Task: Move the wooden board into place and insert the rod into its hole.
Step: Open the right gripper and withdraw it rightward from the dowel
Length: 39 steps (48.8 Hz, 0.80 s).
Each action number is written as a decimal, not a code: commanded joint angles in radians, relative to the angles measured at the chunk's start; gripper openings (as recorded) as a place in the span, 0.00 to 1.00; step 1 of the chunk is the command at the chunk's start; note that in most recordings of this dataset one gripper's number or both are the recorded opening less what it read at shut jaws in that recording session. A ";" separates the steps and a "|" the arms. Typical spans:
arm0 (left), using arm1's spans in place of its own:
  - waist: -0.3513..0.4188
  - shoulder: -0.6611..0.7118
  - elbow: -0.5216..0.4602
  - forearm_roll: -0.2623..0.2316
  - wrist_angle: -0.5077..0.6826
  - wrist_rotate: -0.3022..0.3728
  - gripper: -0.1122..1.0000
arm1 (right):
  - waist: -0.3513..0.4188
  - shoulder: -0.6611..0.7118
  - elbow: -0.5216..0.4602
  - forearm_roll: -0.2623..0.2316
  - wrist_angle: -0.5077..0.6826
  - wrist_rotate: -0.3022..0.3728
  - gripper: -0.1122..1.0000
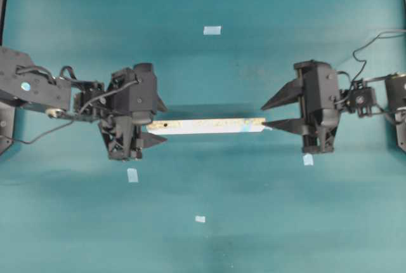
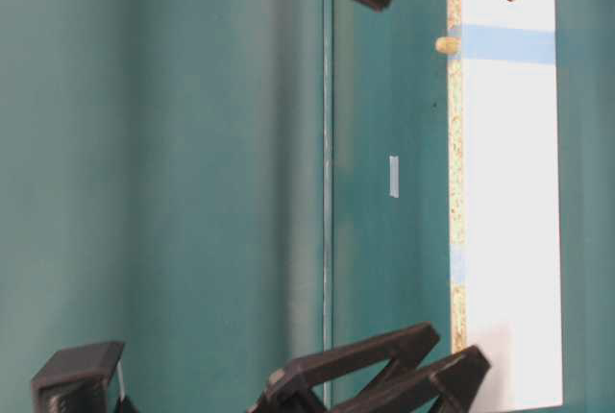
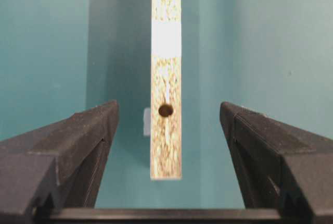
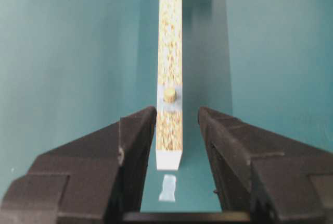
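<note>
Teal matte tabletop [image 1: 254, 235] fills every view.

Left black two-finger gripper [image 1: 154, 122] sits left of centre in the overhead view, cables trailing toward the left edge. Left wrist view: fingers spread wide, one at each lower corner, both clear of the board end between them. Holding nothing.

Right black two-finger gripper [image 1: 264, 115] sits right of centre in the overhead view. Its fingers are parted; the lower fingertip [image 1: 269, 124] is at the board's right end. Right wrist view: the fingers flank the board end closely, with a narrow gap visible on each side. Neither one touches the board.

Long narrow pale wooden board with a speckled particle edge [image 1: 206, 125] lies horizontally at mid-frame in the overhead view, spanning the space between the two grippers. It stands on its thin edge: the table-level view shows its broad white face [image 2: 504, 211] with a light-blue band near the top.

Small dark round hole [image 3: 166, 110] is in the speckled edge near the left-gripper end, open.

Tiny cream cylindrical rod [image 4: 169, 95] stands upright out of the speckled edge at the blue patch near the right-gripper end; in the table-level view it juts out at the board's upper left.

Small pale-blue tape squares lie on the tabletop: upper centre [image 1: 212, 30], lower left [image 1: 132, 174], lower centre [image 1: 200, 219], just below the right gripper [image 1: 307, 159].
</note>
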 commanded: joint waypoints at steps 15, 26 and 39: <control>-0.002 -0.055 0.014 0.002 0.005 0.000 0.79 | 0.003 -0.114 0.064 0.000 0.129 0.002 0.61; -0.002 -0.074 0.031 0.002 0.005 -0.002 0.79 | 0.002 -0.158 0.095 0.000 0.135 0.002 0.61; 0.000 -0.098 0.058 0.003 0.005 -0.005 0.79 | 0.003 -0.160 0.094 -0.002 0.130 0.002 0.61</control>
